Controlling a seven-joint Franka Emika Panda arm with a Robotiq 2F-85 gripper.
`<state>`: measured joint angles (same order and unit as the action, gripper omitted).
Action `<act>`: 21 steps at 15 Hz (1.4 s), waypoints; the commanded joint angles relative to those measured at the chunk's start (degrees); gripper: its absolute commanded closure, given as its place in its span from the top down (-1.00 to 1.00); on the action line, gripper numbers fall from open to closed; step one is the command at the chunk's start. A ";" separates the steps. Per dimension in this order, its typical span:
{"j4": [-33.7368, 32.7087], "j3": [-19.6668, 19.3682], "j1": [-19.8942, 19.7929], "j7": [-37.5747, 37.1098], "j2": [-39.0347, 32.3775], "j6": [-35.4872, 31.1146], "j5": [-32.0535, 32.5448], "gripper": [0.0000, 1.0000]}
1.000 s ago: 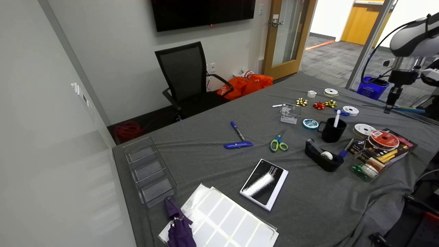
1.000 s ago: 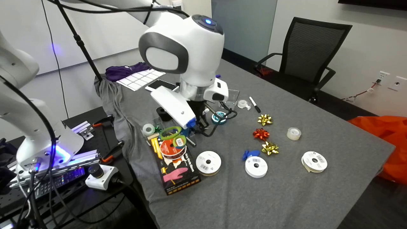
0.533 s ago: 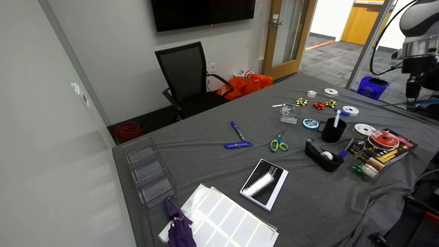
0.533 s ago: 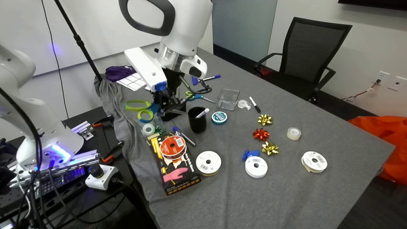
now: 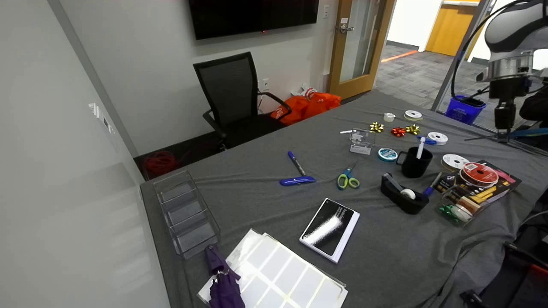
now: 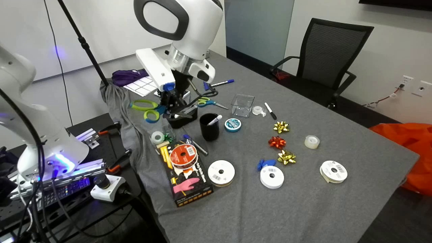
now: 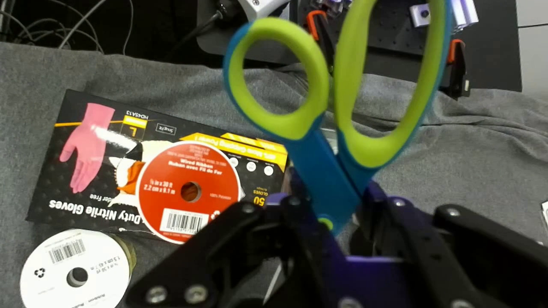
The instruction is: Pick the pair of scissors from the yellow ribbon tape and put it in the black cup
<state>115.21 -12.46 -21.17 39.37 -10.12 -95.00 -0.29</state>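
The bench is covered in matt, creased grey cloth that drops in folds over an edge. In the dull black claw, dotted with shiny metal screw heads, the scissors have smooth plastic handles and grey metal blades. The black cup looks smooth and matt. Printed card, glossy under the light, makes up the glove box; the red gift bow is bright foil. At a bench corner the compartment tray is clear, hard plastic, while the flat white box has a mirror-glossy top.
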 commanded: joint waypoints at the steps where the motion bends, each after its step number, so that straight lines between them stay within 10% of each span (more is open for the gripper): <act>1: -0.56 -0.06 1.73 -4.28 -0.16 1.34 -1.15 -0.85; 13: -7.99 2.85 9.11 -38.76 -10.45 2.93 -7.93 -0.85; 21: -15.30 3.22 7.35 -41.95 -18.01 3.92 -11.55 -0.85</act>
<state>104.33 -9.66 -12.23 -2.99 -25.34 -94.10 -8.76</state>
